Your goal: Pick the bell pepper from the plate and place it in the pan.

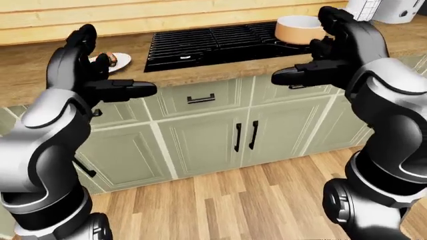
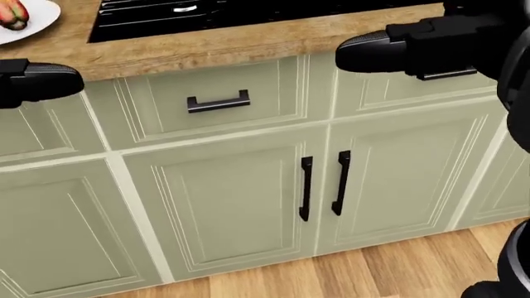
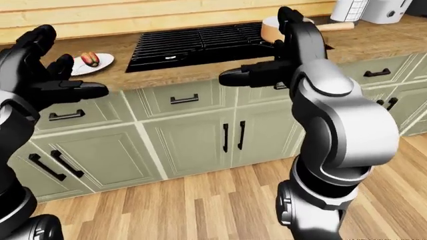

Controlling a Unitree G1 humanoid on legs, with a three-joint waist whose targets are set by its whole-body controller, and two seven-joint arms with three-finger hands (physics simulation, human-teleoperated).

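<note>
Standing off from the counter [image 3: 374, 42], both arms raised, nothing held.

Left hand [image 1: 90, 70]: fingers spread and upright, thumb jutting toward the view's middle, empty. In the left-eye view overlapping the plate [image 3: 90, 64]; touching or not, cannot tell.

Right hand [image 3: 287, 55]: fingers spread likewise, thumb pointing left, empty. Raised between camera and the pan [image 1: 299, 28], over the counter's near edge.

Bell pepper [image 3: 90, 59]: red, lying on the white plate near the counter's near edge, just left of the stove [image 3: 200, 42]. Also seen in the head view's top left corner, cut off by the frame.

Pan: tan, light inside, sitting on the right end of the stove grates; wooden handle [image 3: 339, 26] pointing right along the counter. Partly hidden by the right hand in the right-eye view.

White appliances [image 3: 370, 9] at the counter's far right corner; kind not clear.

Below the counter edge: pale green cabinets, a drawer with a black handle [image 2: 218, 103], and under it a pair of doors with upright black handles [image 2: 324, 185].

Wood plank floor [image 1: 227, 200] beneath.
</note>
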